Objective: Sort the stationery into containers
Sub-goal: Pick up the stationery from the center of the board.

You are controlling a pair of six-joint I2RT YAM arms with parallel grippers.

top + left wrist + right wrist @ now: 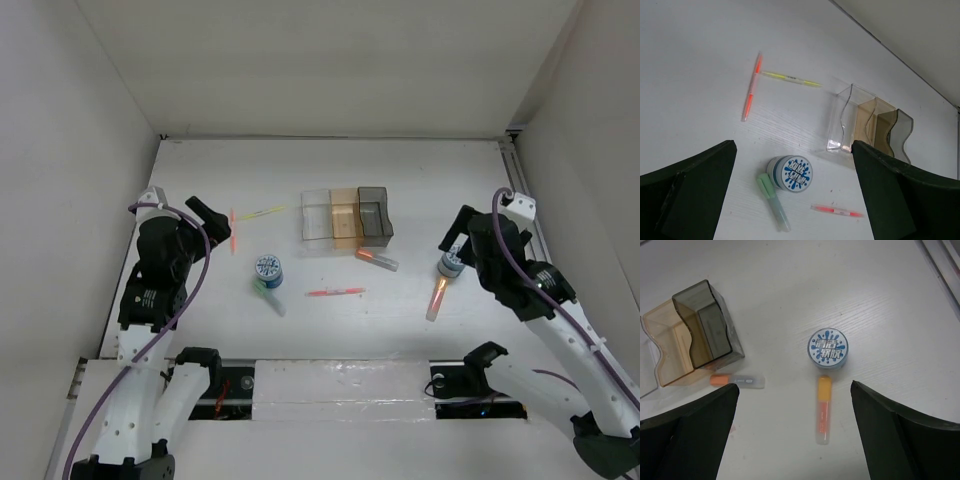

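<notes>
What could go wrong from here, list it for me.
1. The green marker lies right beside the left roll; grabbing either may knock the other away.
2. The red pen lies flat and thin; a grasp may slip off it.
3. The joined bins look light; a bump while dropping items could shove the row.

Bright, even light is falling from overhead, and the white desk (330, 190) is bouncing it back, washing the scene pale. Only soft, short shadows are forming beside the roll (827, 348) ahead of the right end effector (794, 385). Its fingers (690, 440) are reading almost black, with little detail. Ahead of the left end effector (794, 142), the containers (845, 120) are catching thin highlights along their clear walls. Behind both end effectors, a glossy strip (340, 385) is glaring white in the top view, which is looking softer than the wrist views.
</notes>
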